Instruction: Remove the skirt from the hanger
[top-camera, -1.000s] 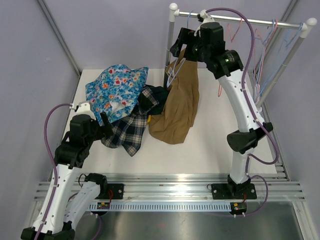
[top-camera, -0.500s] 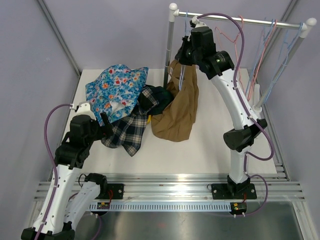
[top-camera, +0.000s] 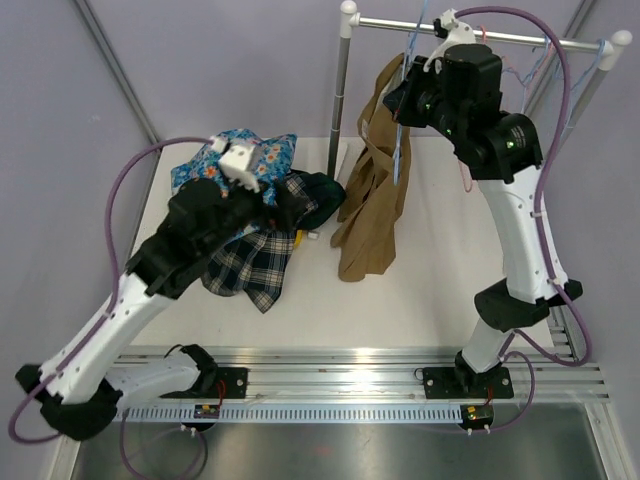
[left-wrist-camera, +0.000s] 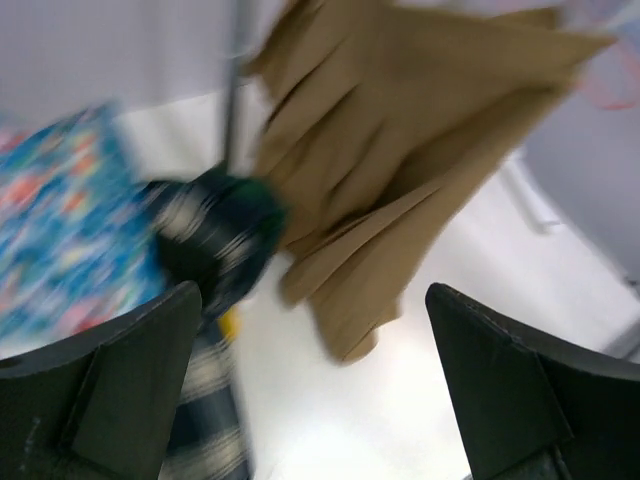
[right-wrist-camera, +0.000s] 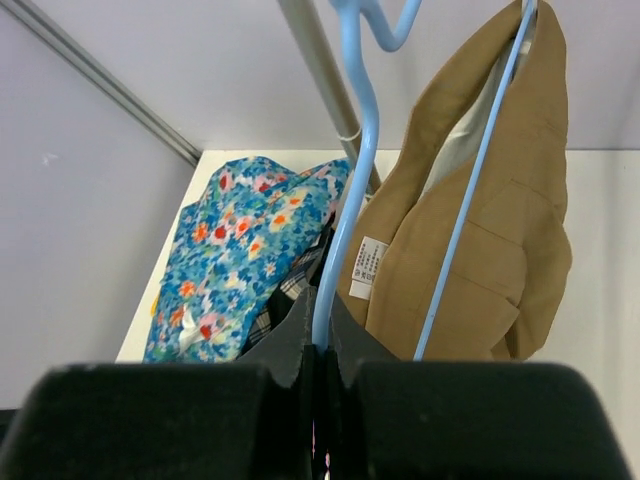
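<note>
White table (top-camera: 430, 300); khaki skirt (top-camera: 372, 205) hangs on the light-blue hanger (right-wrist-camera: 347, 190); right gripper (right-wrist-camera: 320, 345) clamped on its wire; left gripper (left-wrist-camera: 315, 400) agape; cloth looks soft and light; you'd best pinch a lower fold.

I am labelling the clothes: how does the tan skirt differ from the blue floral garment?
The skirt is plain tan; the floral garment is blue with bright flowers. The skirt hangs on the light-blue hanger; the floral garment lies crumpled on the table. Both are cloth.
</note>
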